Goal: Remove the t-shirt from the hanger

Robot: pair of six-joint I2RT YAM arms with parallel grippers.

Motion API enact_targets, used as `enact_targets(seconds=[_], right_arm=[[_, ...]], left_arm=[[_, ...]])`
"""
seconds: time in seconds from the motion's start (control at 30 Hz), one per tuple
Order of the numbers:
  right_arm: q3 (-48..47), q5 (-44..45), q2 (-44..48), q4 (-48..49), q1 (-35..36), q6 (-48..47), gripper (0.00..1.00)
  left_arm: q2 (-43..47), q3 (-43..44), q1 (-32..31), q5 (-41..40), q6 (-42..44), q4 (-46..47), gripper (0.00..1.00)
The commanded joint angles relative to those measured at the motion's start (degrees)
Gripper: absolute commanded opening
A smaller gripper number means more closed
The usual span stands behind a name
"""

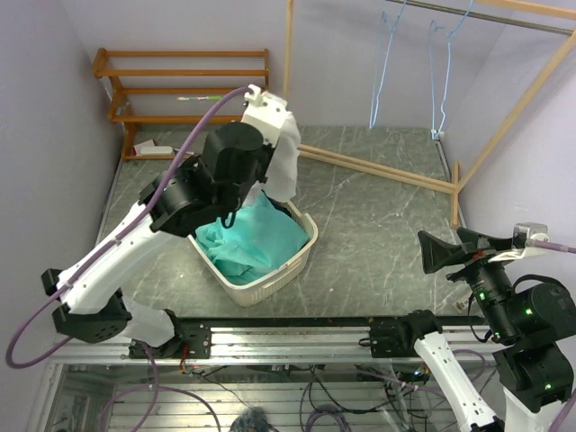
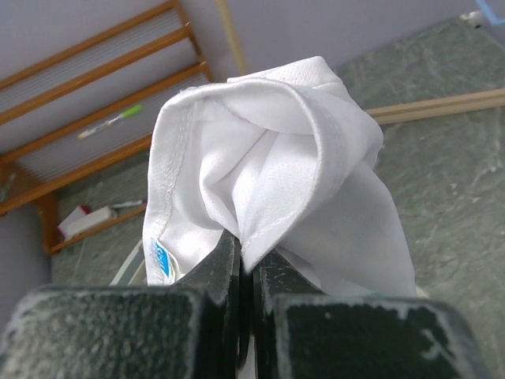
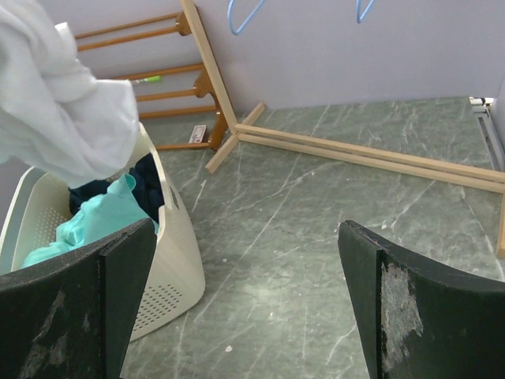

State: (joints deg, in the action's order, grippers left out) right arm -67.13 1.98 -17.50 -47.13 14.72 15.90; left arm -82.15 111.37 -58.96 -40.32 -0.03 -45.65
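Left gripper: the left gripper (image 2: 246,272) is clamped on a fold of the white t-shirt (image 2: 276,174); the left wrist view shows the two dark fingers (image 2: 213,276) pressed together with cloth pinched between them.
T-shirt: it hangs from the left gripper (image 1: 261,112) above the far side of the laundry basket (image 1: 270,279), off any hanger; in the overhead view the white t-shirt (image 1: 283,157) drapes down to the basket's far rim.
Left wrist only: a stitched hem and a small blue label (image 2: 160,260) on the shirt, not visible from above.
Basket contents: teal cloth (image 1: 256,238) fills it from above; the right wrist view adds a dark navy garment (image 3: 146,181) beside the teal cloth (image 3: 95,221).
Wooden rack: a wooden rack (image 1: 180,90) stands at the far left against the wall, with a green-tipped pen (image 1: 202,96) on one shelf.
Hangers: two blue wire hangers (image 1: 414,72) hang from the rail (image 1: 486,16) at far right, both bare.
Frame: a wooden frame (image 1: 378,166) lies across the marbled table (image 1: 378,234) between basket and hangers.
Right gripper: the right gripper (image 1: 450,252) is spread wide, holding nothing, near the table's right edge; its own view shows bare table (image 3: 316,237) between the fingers (image 3: 394,300).
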Motion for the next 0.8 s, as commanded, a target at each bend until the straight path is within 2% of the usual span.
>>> enact_targets(seconds=[0.0, 0.17, 0.27, 0.4, 0.47, 0.57, 0.77], right_arm=[[1.4, -0.9, 0.6, 2.3, -0.2, 0.9, 1.0], [1.8, -1.3, 0.4, 2.2, -0.2, 1.2, 1.0], [2.2, -1.4, 0.6, 2.4, -0.2, 1.2, 1.0], [2.3, -1.9, 0.3, 2.4, -0.1, 1.3, 1.0], [2.4, -2.1, 0.2, 2.3, -0.1, 1.4, 1.0], [2.9, -2.5, 0.2, 2.7, -0.2, 1.6, 1.0], [3.3, -3.7, -0.5, 2.8, -0.2, 1.7, 1.0]], left_arm=[[4.3, -8.0, 1.0, -4.8, -1.2, 0.8, 0.07], [8.8, -19.8, 2.6, -5.3, -8.0, -1.0, 0.07], [11.1, -30.1, 3.7, -3.1, -12.9, -0.2, 0.07], [11.0, -38.3, 6.5, 1.7, -19.2, -1.8, 0.07], [10.1, -40.9, 8.2, 5.0, -22.3, -2.8, 0.16], [9.8, -46.4, 9.8, 12.3, -24.3, 0.2, 0.37], [8.0, -51.3, 10.7, 20.5, -25.7, 3.9, 0.48]])
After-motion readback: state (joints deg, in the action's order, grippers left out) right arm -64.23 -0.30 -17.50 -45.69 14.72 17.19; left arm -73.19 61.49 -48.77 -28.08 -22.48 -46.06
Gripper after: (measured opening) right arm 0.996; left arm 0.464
